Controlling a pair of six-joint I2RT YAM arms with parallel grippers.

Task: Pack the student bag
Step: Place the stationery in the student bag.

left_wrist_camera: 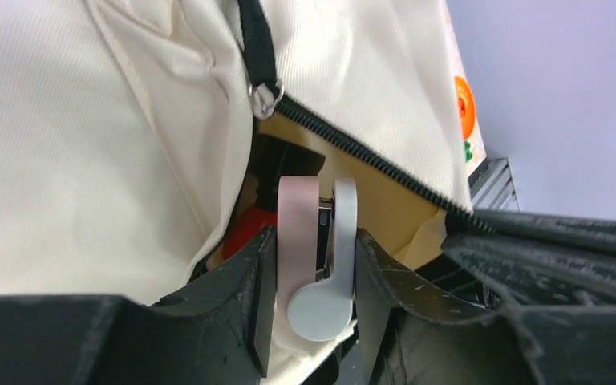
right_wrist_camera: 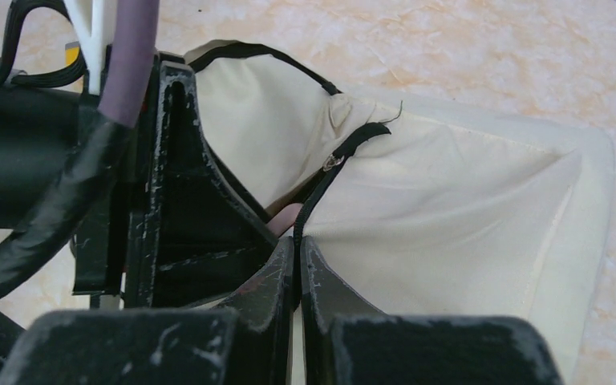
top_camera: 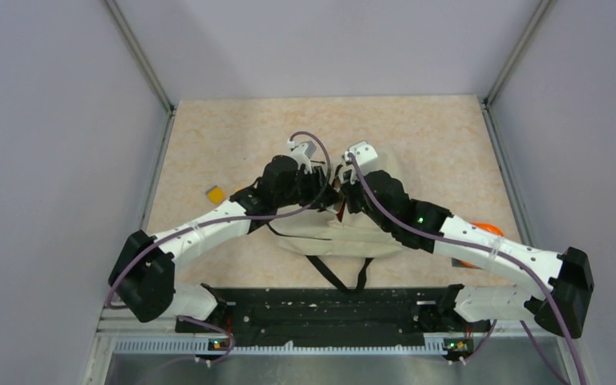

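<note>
The student bag [top_camera: 345,237] lies slumped in the middle of the surface [top_camera: 441,144], between my two arms, with its black straps trailing toward the near edge. My left claw [left_wrist_camera: 315,238] is narrowed onto a pink-and-grey object [left_wrist_camera: 298,210], which is pinched flat between the fingers and points into the bag's mouth beside the open zipper [left_wrist_camera: 369,156]. My right claw [right_wrist_camera: 298,250] is closed tight on the zippered edge of the fabric, and I judge that this pinch is what props the mouth open. That is the weak spot. The hold is thin, on the rim only, and if the cloth slides out, the mouth sags over my left fingers. The gap is tight, and something red [left_wrist_camera: 249,228] and something black [left_wrist_camera: 289,156] sit inside, right in the line of travel. If I push straight in, the object's tip may butt against them, or snag the zipper teeth and twist in my grip. If I let go with the object only at the lip, it may slide back out onto the cloth or the surface. My two claws also sit very near each other, so a careless shift of either could knock them together or drag the soft bag out of shape.
</note>
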